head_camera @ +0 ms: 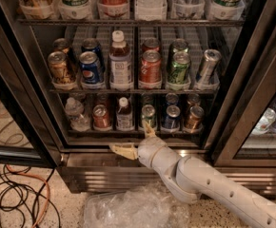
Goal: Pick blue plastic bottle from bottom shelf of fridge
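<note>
The blue plastic bottle (124, 114), small with a white cap and pale label, stands upright on the bottom shelf (85, 132) of the fridge (28, 84), third from the left, between a red can (101, 117) and a green can (148, 116). My gripper (134, 139) is open and empty. It sits just below and in front of the shelf's front edge, slightly right of the bottle. One pale finger (123, 150) points left and the other (149, 128) points up toward the green can.
A clear water bottle (74, 114) stands at the shelf's left end, and blue and brown cans to the right. A bigger white-capped bottle (121, 61) and cans fill the rack above. A crumpled plastic bag (133, 208) and cables (14, 194) lie on the floor. The open door frame (252, 80) stands at the left.
</note>
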